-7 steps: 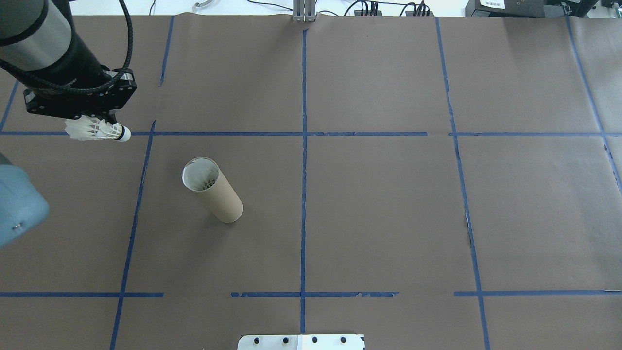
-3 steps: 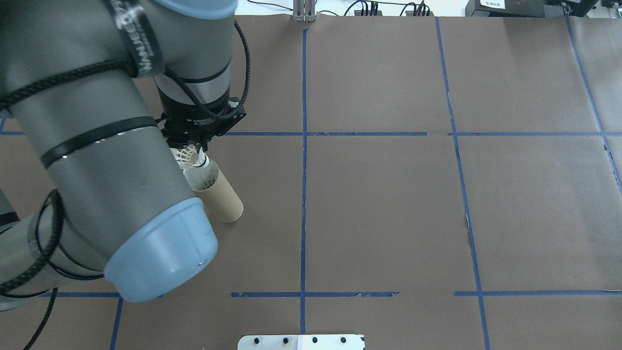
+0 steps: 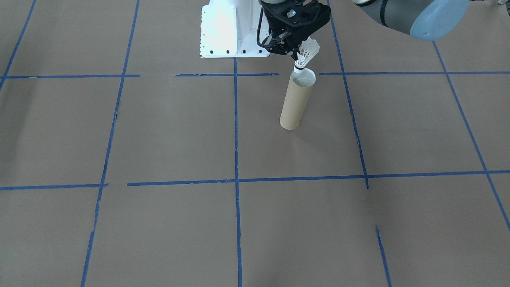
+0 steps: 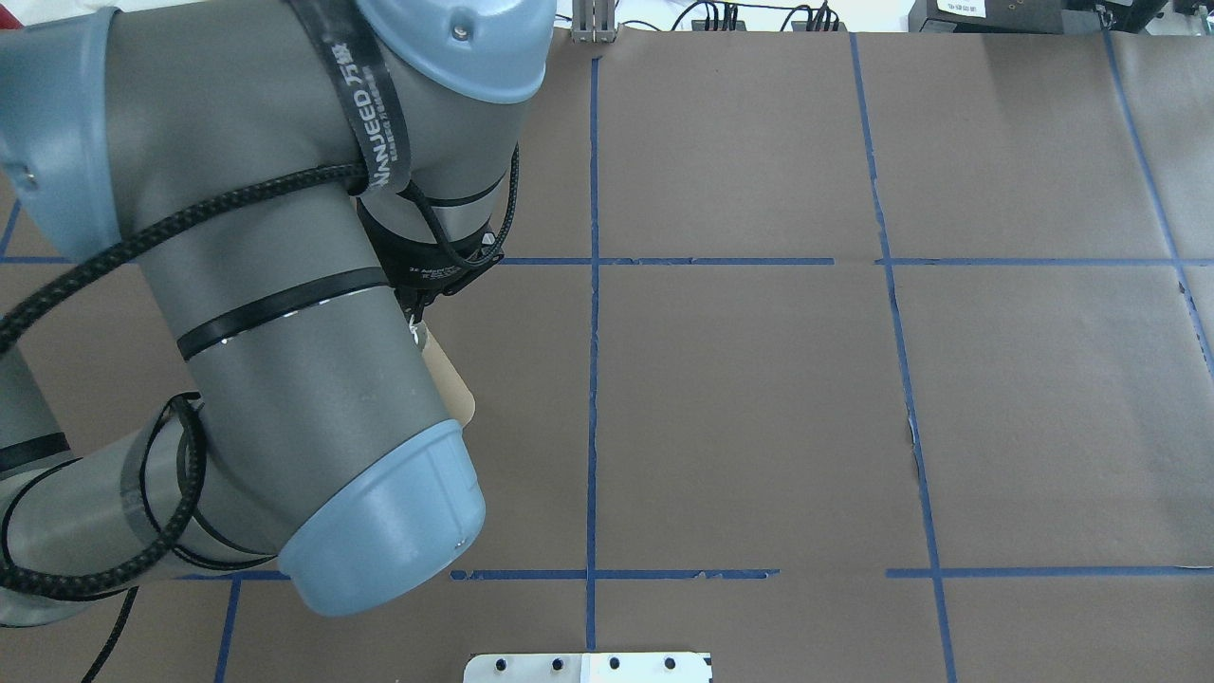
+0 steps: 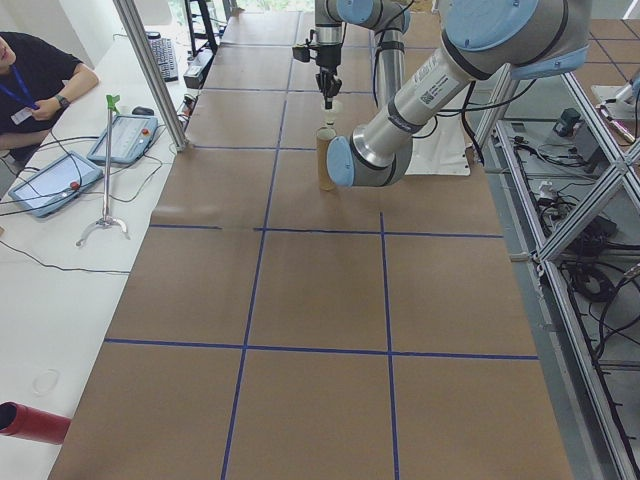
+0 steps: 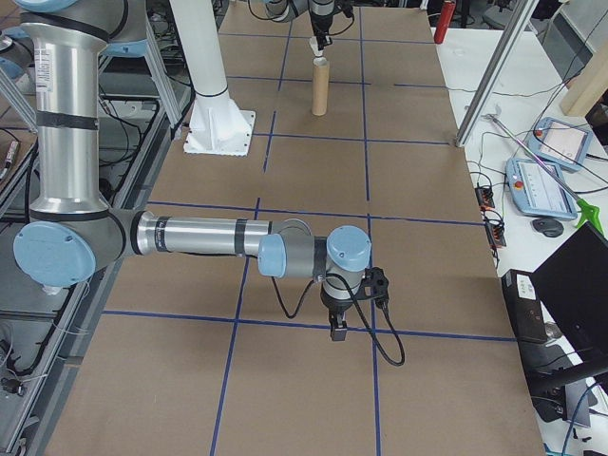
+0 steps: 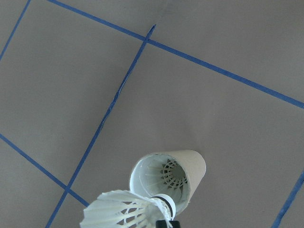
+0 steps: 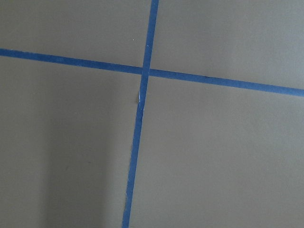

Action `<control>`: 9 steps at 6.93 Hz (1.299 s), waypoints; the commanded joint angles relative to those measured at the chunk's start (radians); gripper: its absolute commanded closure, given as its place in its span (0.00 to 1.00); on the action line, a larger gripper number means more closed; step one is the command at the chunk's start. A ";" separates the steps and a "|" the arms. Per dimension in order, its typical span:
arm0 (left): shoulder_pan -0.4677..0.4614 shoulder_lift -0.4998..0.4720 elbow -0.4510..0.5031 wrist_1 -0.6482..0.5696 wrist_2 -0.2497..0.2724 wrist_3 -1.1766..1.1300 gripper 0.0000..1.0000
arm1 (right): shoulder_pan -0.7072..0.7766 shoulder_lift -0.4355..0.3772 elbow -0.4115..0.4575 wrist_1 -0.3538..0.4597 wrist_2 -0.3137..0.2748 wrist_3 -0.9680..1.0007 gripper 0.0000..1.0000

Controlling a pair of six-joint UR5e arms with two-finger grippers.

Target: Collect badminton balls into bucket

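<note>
1. The shuttlecock hung cork-down just above the open mouth of the bucket, its cork at the rim and its feather skirt tilted up and away. It looked nearly weightless, with feathers that would crush or bend easily. I judged the cork or the stiff band just above it the safest place to grip.

2. The left gripper was closed on the shuttlecock near its cork end. Its fingers pinched in from the left in the front-facing view.

3. The bucket stood upright on the brown paper, to the right of the white robot base in that view. It looked light and tall enough to topple if knocked at the rim. The left wrist camera showed another shuttlecock already nested inside.

4. From overhead, the left arm covered nearly everything. Only a sliver of the bucket's side showed, and the shuttlecock I could not make out there.

5. The right gripper hung far off over a tape crossing. It appeared only in the right side view, too small to tell whether its jaws were apart or together.
</note>
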State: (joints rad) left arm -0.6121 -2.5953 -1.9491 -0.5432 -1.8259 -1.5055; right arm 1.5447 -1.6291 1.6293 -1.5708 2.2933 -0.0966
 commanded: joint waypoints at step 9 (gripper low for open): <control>-0.001 0.027 0.012 -0.033 0.008 0.014 0.88 | 0.000 0.000 0.000 0.000 0.000 0.000 0.00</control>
State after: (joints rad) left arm -0.6144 -2.5694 -1.9380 -0.5635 -1.8176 -1.4913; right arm 1.5447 -1.6291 1.6296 -1.5708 2.2933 -0.0966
